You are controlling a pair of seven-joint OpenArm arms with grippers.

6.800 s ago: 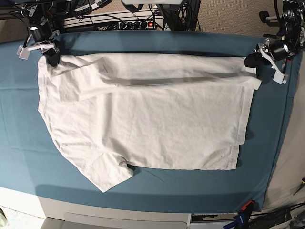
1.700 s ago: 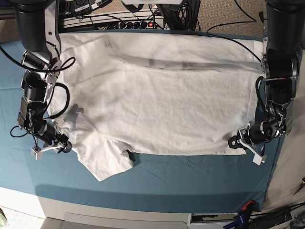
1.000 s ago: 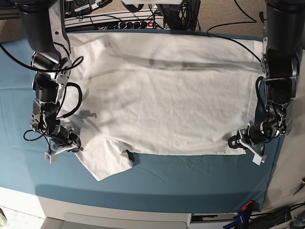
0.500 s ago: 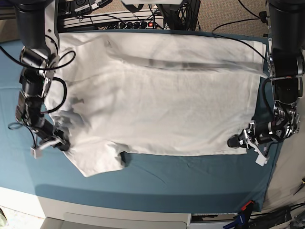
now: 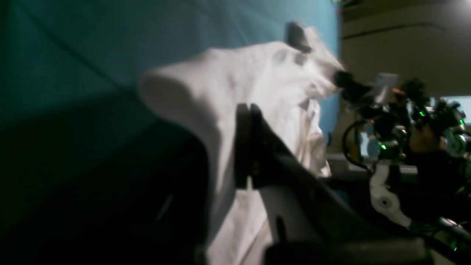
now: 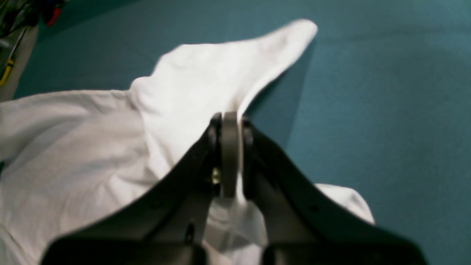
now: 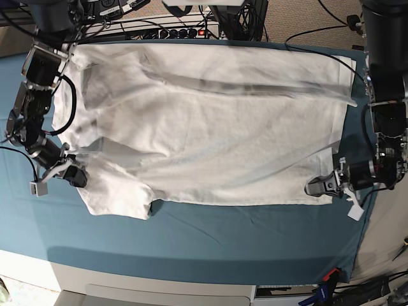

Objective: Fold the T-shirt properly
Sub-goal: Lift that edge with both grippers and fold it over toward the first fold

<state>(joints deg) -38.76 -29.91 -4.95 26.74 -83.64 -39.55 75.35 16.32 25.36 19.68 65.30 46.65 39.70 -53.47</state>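
T-shirt (image 7: 210, 127): we see it spread wide over the teal cloth (image 7: 191, 242), stretched between our two end effectors, with a long crease across its far half.
Left end effector (image 7: 317, 188): clamped on the T-shirt's near corner; the white fabric runs away from it toward the far edge. In the left wrist view (image 5: 243, 121) the jaws are pressed together with cloth bunched around them, though that view is blurred.
Right end effector (image 7: 78, 177): clamped on the T-shirt's edge at the opposite side. In the right wrist view (image 6: 230, 125) the jaws are together on a fold, and a sleeve (image 6: 257, 55) points out ahead of them.
Desk: the cloth covers it, bare on the near side of both end effectors.
Cables (image 7: 191, 29): beyond the T-shirt's far edge.
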